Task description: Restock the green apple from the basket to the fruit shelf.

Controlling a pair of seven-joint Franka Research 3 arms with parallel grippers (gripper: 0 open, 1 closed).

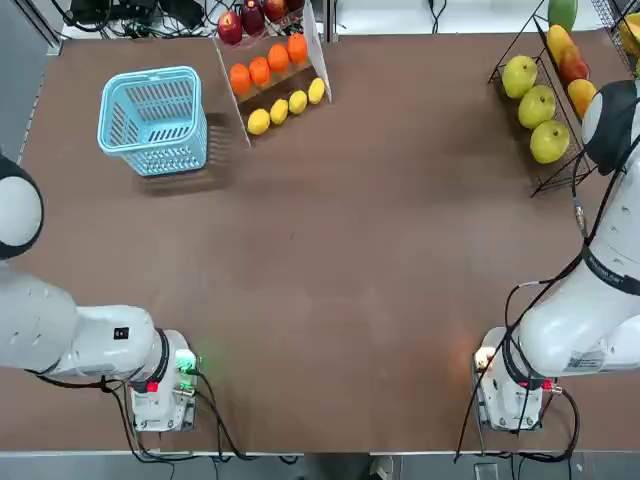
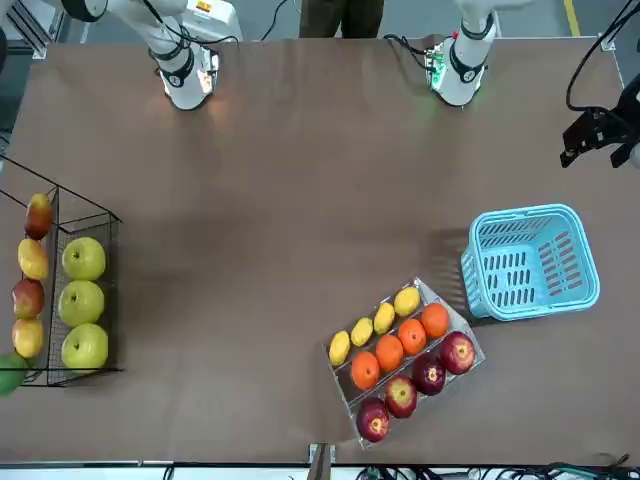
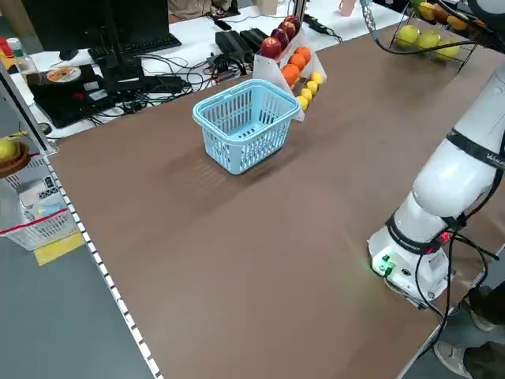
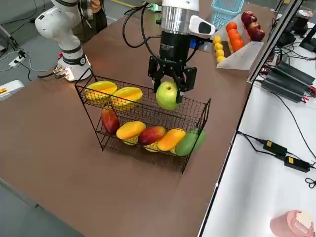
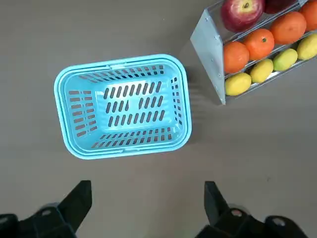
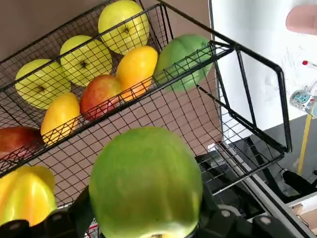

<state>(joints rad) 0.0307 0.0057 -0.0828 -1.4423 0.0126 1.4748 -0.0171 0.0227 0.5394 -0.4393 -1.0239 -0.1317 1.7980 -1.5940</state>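
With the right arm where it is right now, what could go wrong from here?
The green apple sits between the fingers of the right tool above the fruit shelf; let go too high, it might drop and bounce off the slanted wire. It could also roll into the yellow star-shaped fruits along that tier and nudge them. And the tool is close to the shelf's thin wire rim, so a finger might snag it and tip or shift the rack.

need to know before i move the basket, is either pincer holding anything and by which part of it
The right pincer holds a green apple by its sides, over the wire rack; the left holds nothing.
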